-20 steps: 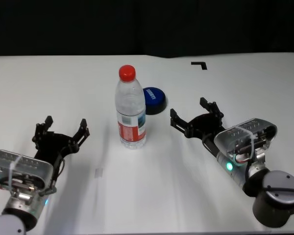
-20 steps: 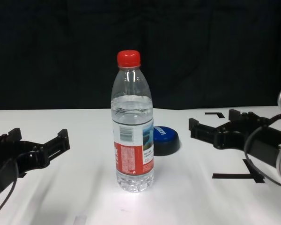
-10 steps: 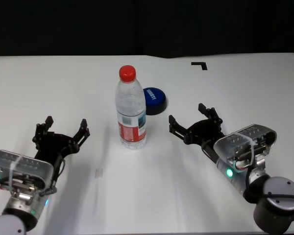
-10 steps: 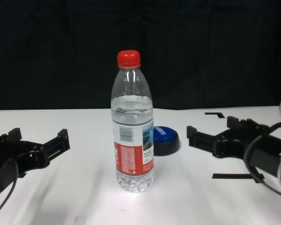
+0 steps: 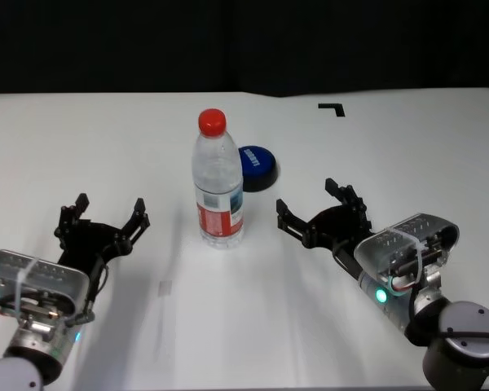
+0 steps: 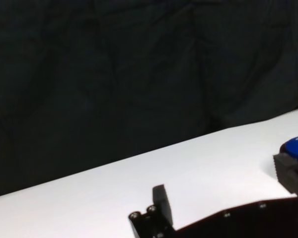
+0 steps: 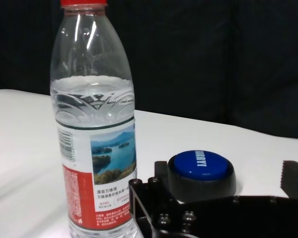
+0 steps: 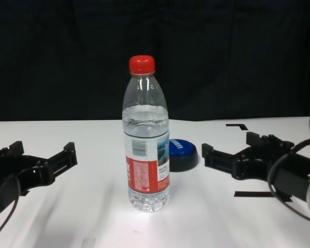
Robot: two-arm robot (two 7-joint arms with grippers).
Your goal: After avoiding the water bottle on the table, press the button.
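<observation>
The button [image 5: 257, 165] sits on the white tabletop [image 5: 391, 147] just behind and to the right of the water bottle [image 5: 218, 183], a low blue dome with white lettering on a black base, partly screened by the bottle from the robot's front. That upright, red-capped bottle seems placed as an obstacle, so a path from the right side looks cleaner. The right tool [image 5: 314, 213] hovers low, right of the bottle and near the button, fingers spread wide and holding nothing. The left tool [image 5: 102, 220] rests well apart on the left, likewise spread and empty.
</observation>
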